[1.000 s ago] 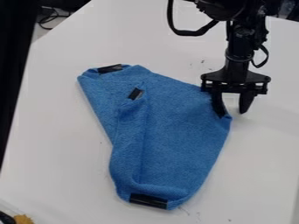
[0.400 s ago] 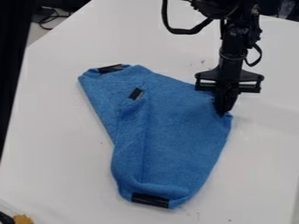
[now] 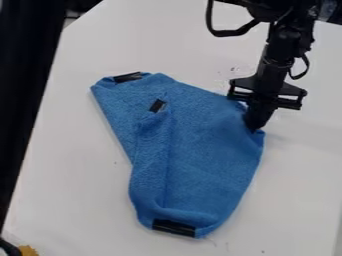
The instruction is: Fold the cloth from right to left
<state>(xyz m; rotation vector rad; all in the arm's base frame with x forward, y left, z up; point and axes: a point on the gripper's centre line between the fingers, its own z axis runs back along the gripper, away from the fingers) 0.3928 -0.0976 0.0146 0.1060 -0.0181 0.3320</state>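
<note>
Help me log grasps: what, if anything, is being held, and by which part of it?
The blue fabric cloth, it seems: the black two-finger tool is closed on its corner at the right of the view.

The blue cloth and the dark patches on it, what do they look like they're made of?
The cloth looks like soft woven or terry fabric, probably cotton or microfiber: matte, fuzzy, slightly nubby. The patches look like black tape, likely plastic or vinyl: flat, smooth strips with a slight sheen.

Jointed black arm with looped black cables, black hand, slotted crossbar.
</note>
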